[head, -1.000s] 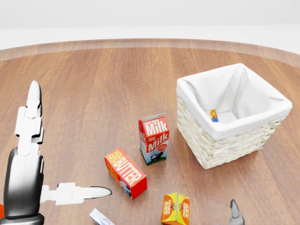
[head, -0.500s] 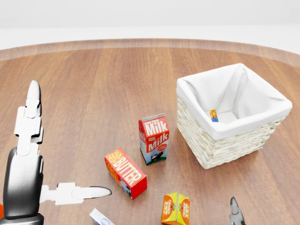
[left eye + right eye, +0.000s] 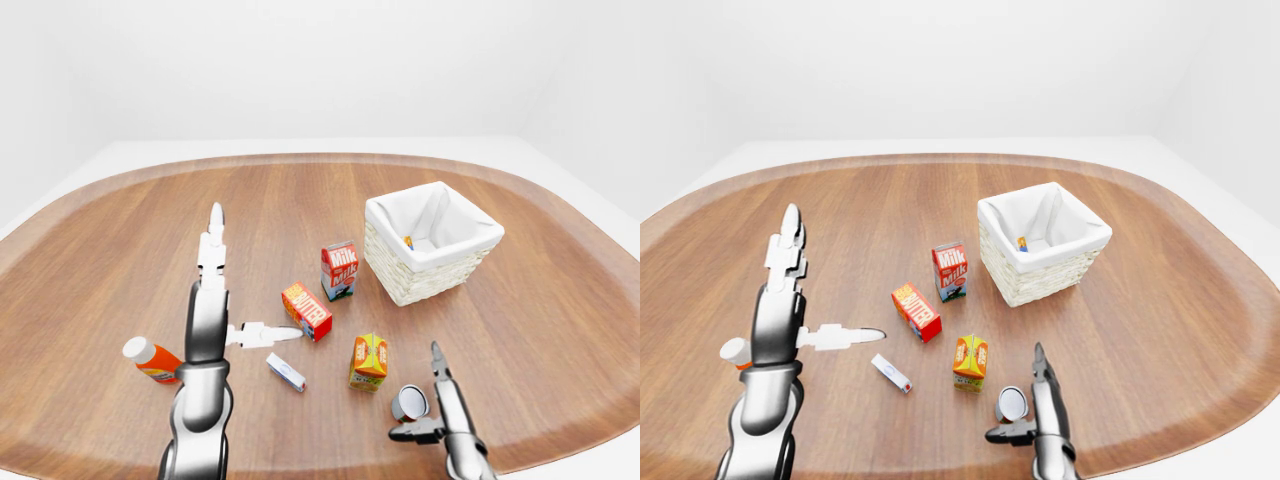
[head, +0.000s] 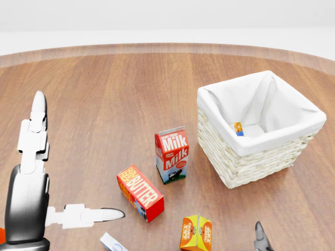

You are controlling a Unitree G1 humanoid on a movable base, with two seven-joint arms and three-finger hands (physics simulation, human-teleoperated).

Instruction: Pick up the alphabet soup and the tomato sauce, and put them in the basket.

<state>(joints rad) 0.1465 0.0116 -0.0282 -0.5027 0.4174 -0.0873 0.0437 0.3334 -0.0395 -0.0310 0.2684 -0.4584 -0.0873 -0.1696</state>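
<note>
A broad oval wooden table [image 3: 120,240] fills the room's pale floor, carrying everything in play. Toward the right of the left-eye view stands the wicker basket [image 3: 432,272] with its white cloth lining, and a small can with an orange and blue label lies inside it against the lining; which of the two cans it is cannot be told. The robot's left hand [image 3: 215,290] is raised over the table at the left, fingers spread wide and gripping nothing, one finger pointing up the view and the thumb pointing right. The right hand [image 3: 440,410] reaches in at the bottom edge, its fingers open, with a tin can [image 3: 409,403] standing upright just beside them, the metal end facing the camera; whether finger and can touch cannot be told. Left of the basket a milk carton [image 3: 339,270] stands upright, and a red butter box [image 3: 307,311] lies below it. An orange juice carton [image 3: 369,361] stands near the tin can. An orange bottle [image 3: 152,360] with a white cap stands at the left, partly behind the left arm, and a small white packet [image 3: 286,372] lies between it and the juice carton.
</note>
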